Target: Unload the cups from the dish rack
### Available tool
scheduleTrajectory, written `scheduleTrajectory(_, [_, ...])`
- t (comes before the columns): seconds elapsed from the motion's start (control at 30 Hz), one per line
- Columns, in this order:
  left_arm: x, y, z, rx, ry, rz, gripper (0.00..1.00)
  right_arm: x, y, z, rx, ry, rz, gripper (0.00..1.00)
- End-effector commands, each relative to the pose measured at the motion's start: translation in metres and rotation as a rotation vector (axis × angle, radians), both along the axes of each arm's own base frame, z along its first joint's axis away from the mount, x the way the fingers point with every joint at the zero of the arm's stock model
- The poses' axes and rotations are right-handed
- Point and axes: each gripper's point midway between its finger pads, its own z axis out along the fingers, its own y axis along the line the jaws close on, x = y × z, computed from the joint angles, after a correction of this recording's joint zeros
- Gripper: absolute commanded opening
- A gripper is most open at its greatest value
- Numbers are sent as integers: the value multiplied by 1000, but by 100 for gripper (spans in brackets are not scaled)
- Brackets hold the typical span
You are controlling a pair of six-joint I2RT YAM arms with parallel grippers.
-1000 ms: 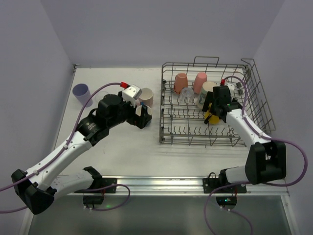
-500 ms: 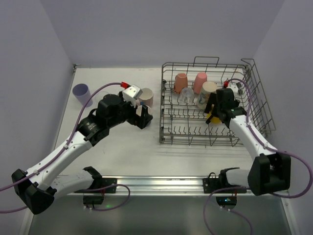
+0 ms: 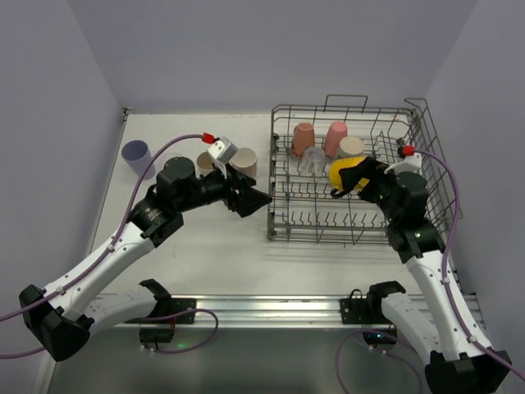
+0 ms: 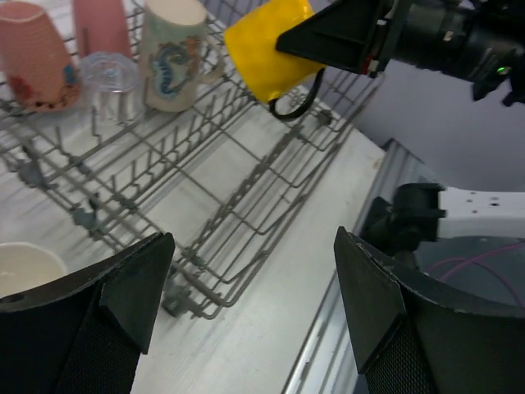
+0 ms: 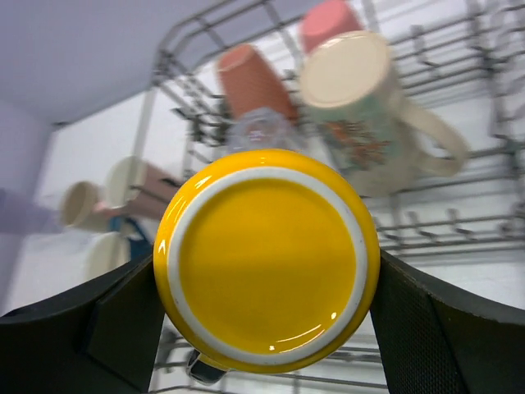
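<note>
On the white bench (image 3: 213,246), the yellow mug (image 3: 344,174) is held clamped between the right fingers (image 5: 447,324) above the dish rack (image 3: 328,240), left fingers (image 4: 131,283) spread empty; it should be carried level, clear of tines and handles.

I work over a white bench (image 3: 213,254) boxed in by pale lavender walls. The back wall (image 3: 262,49) is plain, and the left wall (image 3: 49,164) and right wall (image 3: 484,98) meet it at the bench's far corners. A silver metal rail (image 3: 271,308) runs along the near edge. The light is soft and even — shadows on the bench are faint.
</note>
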Motion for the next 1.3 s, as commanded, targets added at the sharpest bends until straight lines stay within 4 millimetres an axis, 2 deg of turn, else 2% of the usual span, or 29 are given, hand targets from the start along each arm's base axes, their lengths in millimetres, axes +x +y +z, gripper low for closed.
scheduleTrajectory(0.0, [-21, -25, 25, -206, 56, -159, 86, -25, 64, 87, 285, -290, 327, 59])
scheduleTrajectory(0.03, [-24, -28, 27, -246, 111, -169, 86, -32, 70, 97, 351, -303, 360, 59])
scheduleTrajectory(0.1, [-25, -33, 36, -321, 111, -198, 86, -50, 87, 109, 418, -351, 488, 59])
scheduleTrajectory(0.13, [-26, -35, 30, -349, 178, -198, 86, -57, 93, 113, 472, -346, 524, 59])
scheduleTrajectory(0.17, [-26, -38, 37, -390, 165, -216, 86, -64, 99, 114, 495, -364, 578, 59])
scheduleTrajectory(0.2, [-27, -39, 34, -404, 183, -224, 86, -69, 101, 117, 516, -378, 604, 58])
scheduleTrajectory(0.4, [-27, -52, 47, -505, 198, -276, 83, -89, 124, 114, 632, -357, 769, 58])
scheduleTrajectory(0.5, [-23, -58, 48, -527, 195, -282, 79, -92, 137, 110, 664, -329, 813, 58])
scheduleTrajectory(0.6, [-18, -62, 47, -536, 195, -275, 69, -94, 151, 106, 666, -311, 843, 58])
scheduleTrajectory(0.63, [-18, -63, 49, -547, 186, -282, 59, -96, 156, 105, 673, -304, 855, 58])
scheduleTrajectory(0.73, [-19, -65, 50, -557, 184, -298, 41, -93, 164, 98, 692, -275, 866, 58])
scheduleTrajectory(0.8, [-17, -64, 51, -561, 176, -289, 33, -93, 170, 93, 715, -251, 886, 58])
scheduleTrajectory(0.83, [-17, -65, 50, -557, 172, -288, 18, -94, 172, 90, 723, -242, 896, 58])
scheduleTrajectory(0.9, [-13, -60, 54, -553, 123, -250, 2, -94, 175, 87, 738, -230, 907, 58])
scheduleTrajectory(0.93, [-9, -59, 46, -519, 142, -213, 0, -93, 175, 85, 740, -227, 905, 60])
scheduleTrajectory(1.0, [0, -48, 55, -481, 54, -126, 0, -93, 175, 79, 740, -219, 895, 69])
scheduleTrajectory(1.03, [5, -45, 39, -410, 96, -69, 0, -93, 175, 76, 737, -215, 890, 83])
scheduleTrajectory(1.1, [16, -28, 49, -367, 46, 56, 0, -92, 174, 70, 725, -194, 878, 96])
scheduleTrajectory(1.13, [21, -18, 28, -264, 60, 115, 0, -92, 174, 70, 710, -201, 879, 99])
scheduleTrajectory(1.2, [31, 4, 31, -192, 28, 241, 0, -91, 173, 64, 678, -191, 869, 99])
scheduleTrajectory(1.23, [29, 18, 7, -74, 56, 287, 0, -93, 171, 63, 666, -196, 865, 99])
scheduleTrajectory(1.27, [34, 35, 8, -39, 34, 368, 0, -92, 171, 57, 652, -174, 853, 99])
